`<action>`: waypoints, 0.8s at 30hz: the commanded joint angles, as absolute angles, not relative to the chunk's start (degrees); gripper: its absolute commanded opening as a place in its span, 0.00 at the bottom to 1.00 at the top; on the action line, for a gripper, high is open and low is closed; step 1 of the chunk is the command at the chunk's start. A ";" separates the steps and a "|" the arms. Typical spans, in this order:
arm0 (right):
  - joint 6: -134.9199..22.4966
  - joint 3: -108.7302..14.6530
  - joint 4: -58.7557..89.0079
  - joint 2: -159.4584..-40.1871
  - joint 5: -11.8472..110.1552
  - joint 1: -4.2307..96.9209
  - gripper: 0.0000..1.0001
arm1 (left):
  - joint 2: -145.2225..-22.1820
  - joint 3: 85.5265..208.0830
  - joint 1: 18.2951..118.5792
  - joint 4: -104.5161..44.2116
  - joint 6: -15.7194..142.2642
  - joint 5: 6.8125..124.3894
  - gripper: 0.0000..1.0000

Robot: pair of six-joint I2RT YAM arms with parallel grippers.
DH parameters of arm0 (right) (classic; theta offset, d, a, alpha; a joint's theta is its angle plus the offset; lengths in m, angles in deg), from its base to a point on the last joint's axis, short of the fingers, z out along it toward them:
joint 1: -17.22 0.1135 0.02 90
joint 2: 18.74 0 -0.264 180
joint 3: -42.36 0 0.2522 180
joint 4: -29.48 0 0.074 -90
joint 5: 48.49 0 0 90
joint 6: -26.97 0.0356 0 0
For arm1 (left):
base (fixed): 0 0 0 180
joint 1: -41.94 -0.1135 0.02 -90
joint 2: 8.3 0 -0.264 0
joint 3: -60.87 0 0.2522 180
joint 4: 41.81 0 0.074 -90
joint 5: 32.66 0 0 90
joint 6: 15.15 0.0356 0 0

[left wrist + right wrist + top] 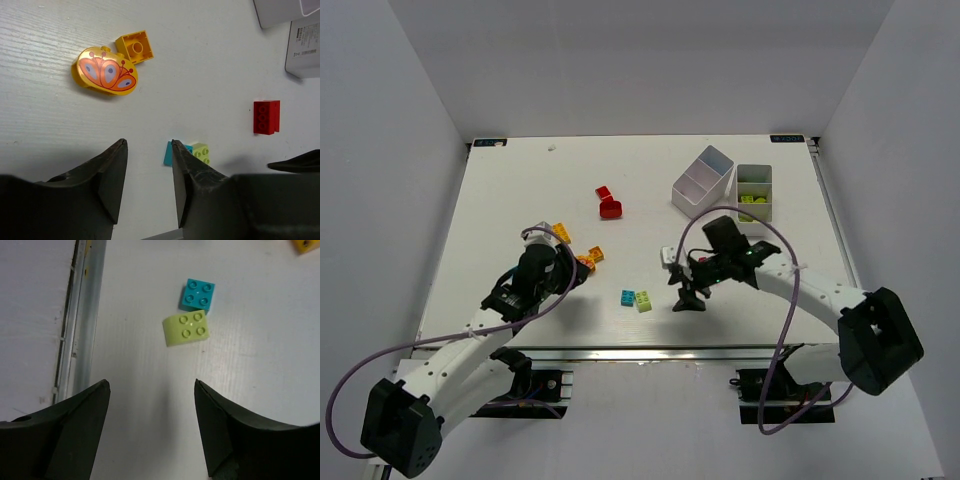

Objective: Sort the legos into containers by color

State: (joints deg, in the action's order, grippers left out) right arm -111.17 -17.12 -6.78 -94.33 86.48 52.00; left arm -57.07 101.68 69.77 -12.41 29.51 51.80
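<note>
lime green is the colour that matters here: 1 lime brick (187, 328) lies studs up on the white table (260, 350), just beside a cyan brick (197, 294). they sit corner to corner, so near that i cannot tell whether they touch. my right gripper (151, 390) hangs above the table a little to one side of the cyan brick, jaws spread wide with nothing between them. my left gripper (148, 150) hovers on the other side of the cyan brick, jaws partly apart and also empty.

past the cyan brick, toward my left arm, rest an orange piece printed with a butterfly (105, 71) and an upturned orange brick (134, 46). farther back from the cyan brick lie 2 red bricks (610, 208). well apart from the cyan brick, at the far right, stand 2 white containers: the straight container (754, 172) holds lime bricks (752, 200), and the angled container (703, 180) sits beside it.

i judge the step in hand to be picking up the lime brick with my right gripper. to do it well, i should centre the jaws over the lime brick alone and turn them square to its straight sides, not its rounded edge. i should come down vertically so neither finger nudges the cyan brick. i should close only once both fingers bracket the lime brick, then lift cleanly before carrying it to the straight container.
</note>
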 commanded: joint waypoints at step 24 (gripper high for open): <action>-65.49 -31.87 4.47 -118.32 42.41 73.99 0.84 | -47.85 100.65 69.54 -5.99 27.30 48.90 0.52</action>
State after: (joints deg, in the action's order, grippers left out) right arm -66.32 -29.64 6.44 -117.26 46.75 72.42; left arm -48.81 101.12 69.77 -7.47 27.43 50.16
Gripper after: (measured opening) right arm 0.853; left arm 0.518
